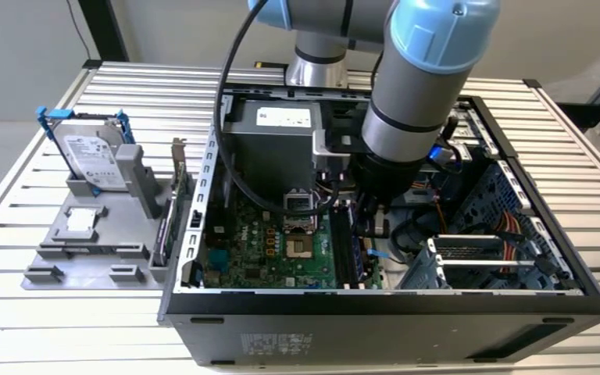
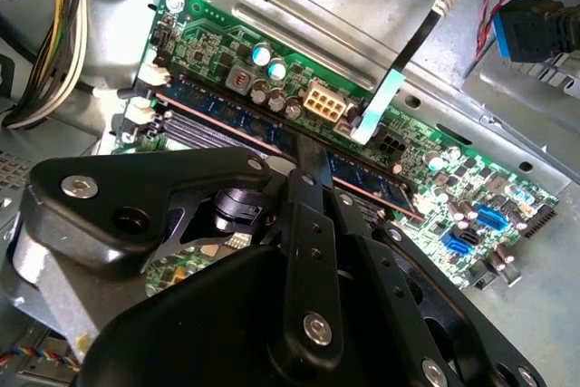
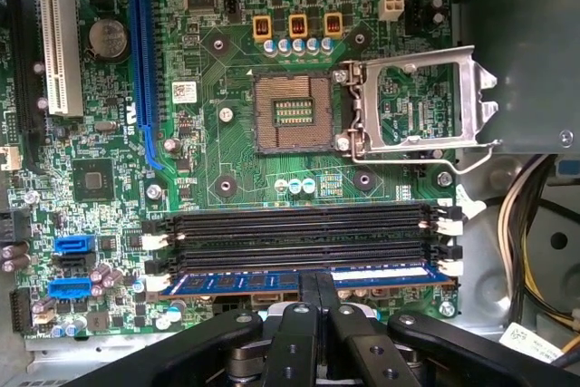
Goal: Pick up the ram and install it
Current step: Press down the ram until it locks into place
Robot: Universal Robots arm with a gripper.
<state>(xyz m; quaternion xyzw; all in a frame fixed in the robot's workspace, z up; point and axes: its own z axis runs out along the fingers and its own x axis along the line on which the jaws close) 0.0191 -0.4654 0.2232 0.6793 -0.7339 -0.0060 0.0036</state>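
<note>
Table (image 1: 60,328) carries open PC case (image 1: 383,312), arm (image 1: 415,101) reaching down into it. Grey holder tray (image 1: 81,250) w/ hard drive (image 1: 91,156) sits at exterior view's left. Inside, motherboard (image 3: 227,160) w/ bare CPU socket (image 3: 292,113). Gripper (image 3: 317,292) pinched on the ram (image 3: 245,282), which sits in outermost memory slot beside empty black slots (image 3: 299,233).

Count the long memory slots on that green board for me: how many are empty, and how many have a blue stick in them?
Empty black slots: 3
Slots holding the ram: 1
Total: 4 slots
</note>
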